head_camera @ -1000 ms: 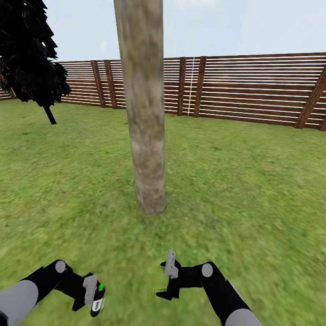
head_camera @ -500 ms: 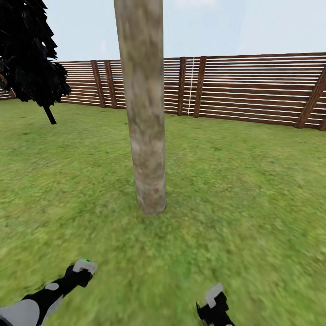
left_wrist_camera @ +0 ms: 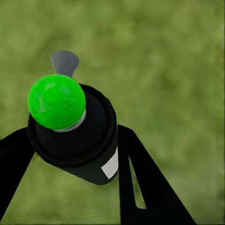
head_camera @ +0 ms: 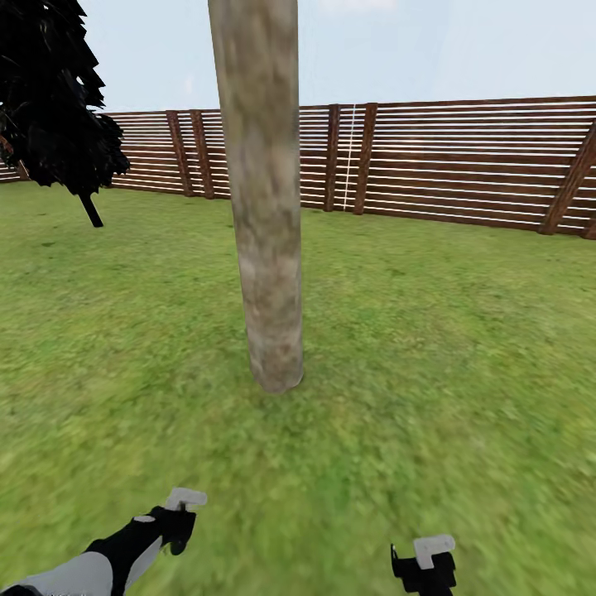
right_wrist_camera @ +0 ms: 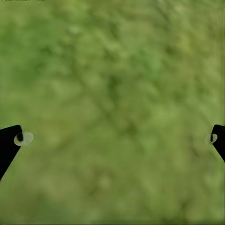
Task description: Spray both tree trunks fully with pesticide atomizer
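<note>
At the near edge of the head view the left gripper (head_camera: pixel 178 517) is seen low on the left and the right gripper (head_camera: pixel 426 563) low on the right, both over the lawn (head_camera: pixel 430 348). In the left wrist view the jaws of the left gripper (left_wrist_camera: pixel 70 154) are clamped on the pesticide atomizer (left_wrist_camera: pixel 77 136), a black bottle with a white label patch, topped by a bright green cap (left_wrist_camera: pixel 56 101) with a grey nozzle (left_wrist_camera: pixel 64 62) beyond it. In the right wrist view the jaws of the right gripper (right_wrist_camera: pixel 115 140) are spread wide apart, with nothing but blurred grass between them. Farther out, the tree trunk (head_camera: pixel 263 207), mottled grey-brown and beige, is planted upright in the lawn straight ahead. Behind it to the left a black conifer (head_camera: pixel 50 99) is seen, and the garden is closed off by a brown slatted fence (head_camera: pixel 463 165).
</note>
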### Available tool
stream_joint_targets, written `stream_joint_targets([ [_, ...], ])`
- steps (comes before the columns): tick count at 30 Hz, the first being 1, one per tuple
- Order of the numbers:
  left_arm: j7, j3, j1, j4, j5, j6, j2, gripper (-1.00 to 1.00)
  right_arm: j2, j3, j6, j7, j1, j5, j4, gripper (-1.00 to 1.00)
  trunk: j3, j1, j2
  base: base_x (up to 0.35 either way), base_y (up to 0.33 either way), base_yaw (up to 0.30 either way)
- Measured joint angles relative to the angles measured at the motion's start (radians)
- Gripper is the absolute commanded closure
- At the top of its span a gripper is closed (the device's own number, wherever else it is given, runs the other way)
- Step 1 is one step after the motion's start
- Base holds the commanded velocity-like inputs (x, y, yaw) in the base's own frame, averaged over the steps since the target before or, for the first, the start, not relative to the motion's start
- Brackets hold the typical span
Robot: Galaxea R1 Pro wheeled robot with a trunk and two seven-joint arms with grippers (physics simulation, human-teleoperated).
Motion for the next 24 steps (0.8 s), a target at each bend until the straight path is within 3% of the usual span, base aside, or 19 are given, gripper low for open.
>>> stream_joint_targets([
  [4,0.003,0.000,0.000,-0.118,0.000,0.134,-0.001,1.00,0.000,0.000,-0.020,0.000,0.002,0.000,-0.001,-1.00,0.000,0.000,0.000,0.122,0.000,-0.007],
  [9,0.004,0.000,-0.005,-0.161,-0.001,0.183,0.000,1.00,0.001,0.000,-0.022,-0.001,0.002,0.000,0.000,-1.00,0.002,0.000,0.000,0.322,-0.001,-0.216],
  [10,0.002,-0.001,-0.008,-0.172,0.001,0.223,-0.002,1.00,0.001,0.000,-0.022,-0.002,0.002,0.001,0.000,-1.00,0.003,0.000,0.000,0.228,-0.175,-0.267],
  [11,0.001,0.000,-0.009,-0.220,0.002,0.256,0.000,1.00,0.000,-0.001,-0.022,-0.002,0.002,0.001,-0.001,-1.00,0.004,0.000,0.000,0.199,-0.204,-0.268],
  [18,-0.002,0.000,-0.009,-0.332,0.001,0.352,-0.001,1.00,0.000,-0.002,-0.022,-0.002,0.003,0.001,0.000,-1.00,0.009,0.000,0.000,0.145,-0.157,-0.251],
  [21,-0.002,0.002,-0.011,-0.414,0.002,0.429,0.000,1.00,0.000,-0.002,-0.022,-0.002,0.002,0.001,0.000,-1.00,0.011,0.000,0.000,0.014,-0.011,-0.063],
  [24,0.000,0.050,-0.037,-0.455,-0.005,0.482,0.004,1.00,0.000,-0.002,-0.022,-0.003,0.003,0.001,0.000,-1.00,0.011,0.000,0.000,0.002,-0.001,-0.008],
])
